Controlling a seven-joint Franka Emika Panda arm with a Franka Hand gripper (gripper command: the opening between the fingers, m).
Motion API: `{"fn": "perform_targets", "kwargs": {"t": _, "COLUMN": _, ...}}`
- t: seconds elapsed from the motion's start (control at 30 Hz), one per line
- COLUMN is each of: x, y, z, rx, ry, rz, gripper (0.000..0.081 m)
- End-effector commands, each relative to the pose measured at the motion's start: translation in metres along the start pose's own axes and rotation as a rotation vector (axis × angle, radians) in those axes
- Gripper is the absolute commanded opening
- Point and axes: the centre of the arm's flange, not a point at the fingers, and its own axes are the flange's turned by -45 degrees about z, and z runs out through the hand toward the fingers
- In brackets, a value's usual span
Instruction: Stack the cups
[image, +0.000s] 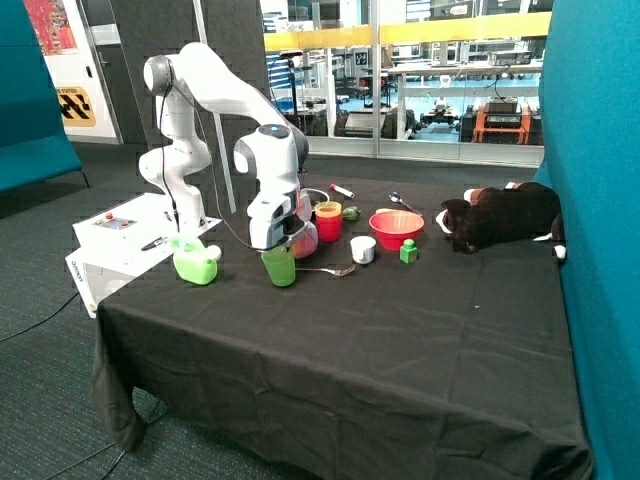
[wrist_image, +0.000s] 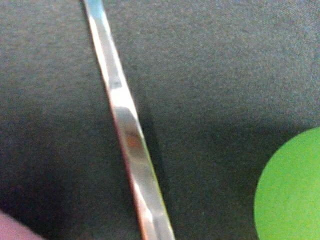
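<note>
Outside view: the white Franka arm rises from its base beside the tabletop (image: 330, 350), folds at the elbow and drops its wrist straight down, so the gripper (image: 283, 244) hangs low over the black cloth at the green cup's rim. Whether the fingers are spread or pressed together I cannot tell; the hand's body hides them. The green cup is upright, with a metal fork (image: 325, 269) lying beside it. The yellow cup (image: 328, 211) sits nested in the pink-red cup (image: 328, 228), a little further back. The wrist view shows only the fork's handle (wrist_image: 129, 131) crossing the dark cloth, a green curved edge (wrist_image: 292, 192) at one corner, and none of the fingers.
</note>
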Motion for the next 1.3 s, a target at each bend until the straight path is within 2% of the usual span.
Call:
{"fn": "perform_targets", "kwargs": {"t": 0.0, "x": -0.002, "y": -0.006, "z": -0.023, "rx": -0.0049, "ry": -0.0040, "rz": -0.010, "gripper": 0.0000}}
{"fn": "perform_targets", "kwargs": {"t": 0.23, "x": -0.002, "y": -0.015, "z": -0.041, "rx": -0.0049, "ry": -0.0041, "rz": -0.031, "gripper": 0.0000}}
{"fn": "perform_targets", "kwargs": {"t": 0.63, "x": 0.005, "y": -0.053, "z": -0.072, "rx": -0.0047, "ry": -0.0042, "rz": -0.100, "gripper": 0.0000}}
{"fn": "perform_targets", "kwargs": {"t": 1.07, "x": 0.005, "y": -0.086, "z": -0.083, "rx": -0.0046, "ry": -0.0043, "rz": -0.148, "gripper": 0.0000}}
{"fn": "perform_targets", "kwargs": {"t": 1.27, "x": 0.003, "y": -0.110, "z": -0.085, "rx": -0.0045, "ry": -0.0045, "rz": -0.209, "gripper": 0.0000}}
